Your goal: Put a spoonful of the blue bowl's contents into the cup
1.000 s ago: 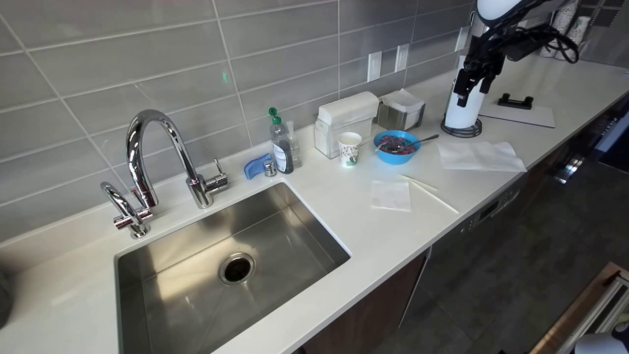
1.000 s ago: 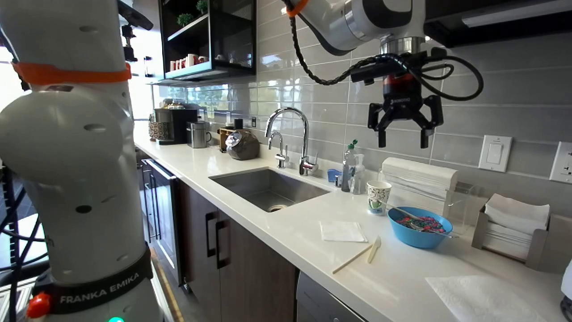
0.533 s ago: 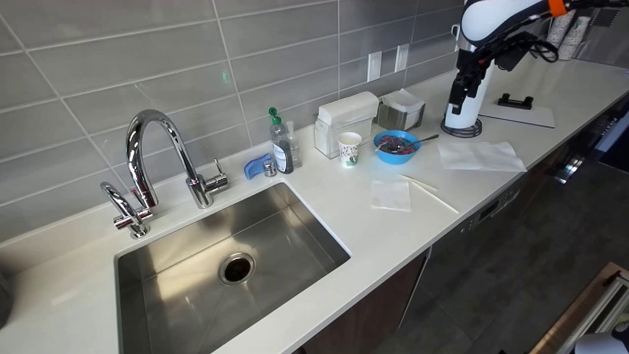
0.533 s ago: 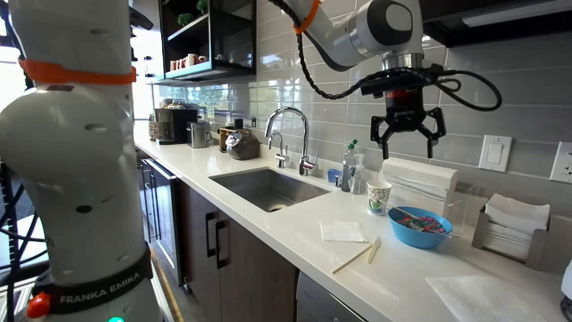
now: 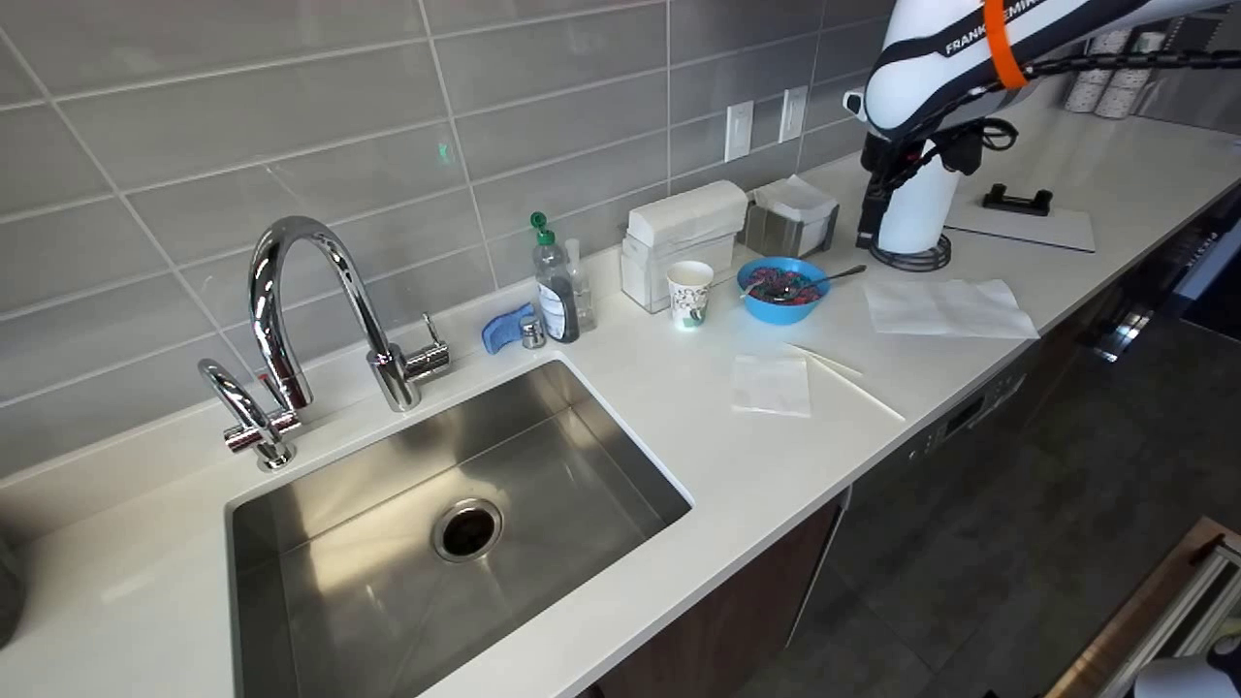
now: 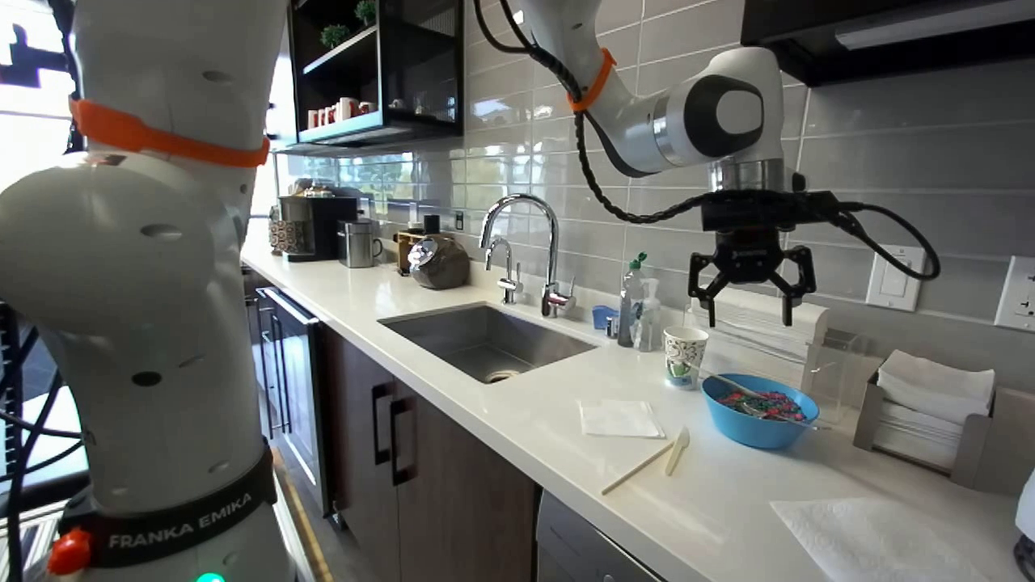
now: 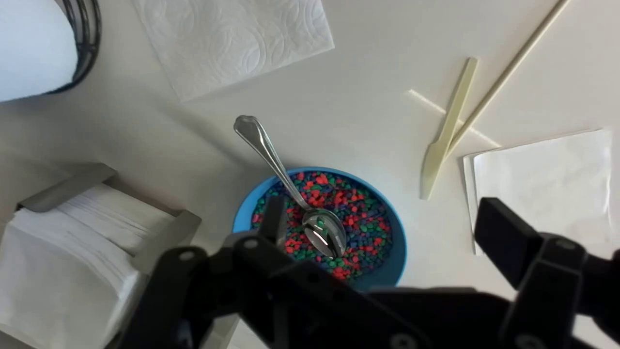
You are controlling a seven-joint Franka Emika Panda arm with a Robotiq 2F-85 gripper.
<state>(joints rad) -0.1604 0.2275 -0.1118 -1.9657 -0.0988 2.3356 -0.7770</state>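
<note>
gripper (image 6: 749, 315) has come lower, spread wide, empty, near the blue bowl (image 6: 750, 428)

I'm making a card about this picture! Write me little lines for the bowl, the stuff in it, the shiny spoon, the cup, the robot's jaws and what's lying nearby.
Bowl: blue, standing on the counter
Inside it: red, green and dark-blue bits
Spoon: metal, scoop on the bits, handle poking out
Cup: white with a printed pattern, upright, beside the bowl but apart; its bottom rests on the counter
Jaws: open, above the counter, holding nothing
Lying nearby: pale knife and thin stick, overlapping in the wrist view; flat white square
</note>
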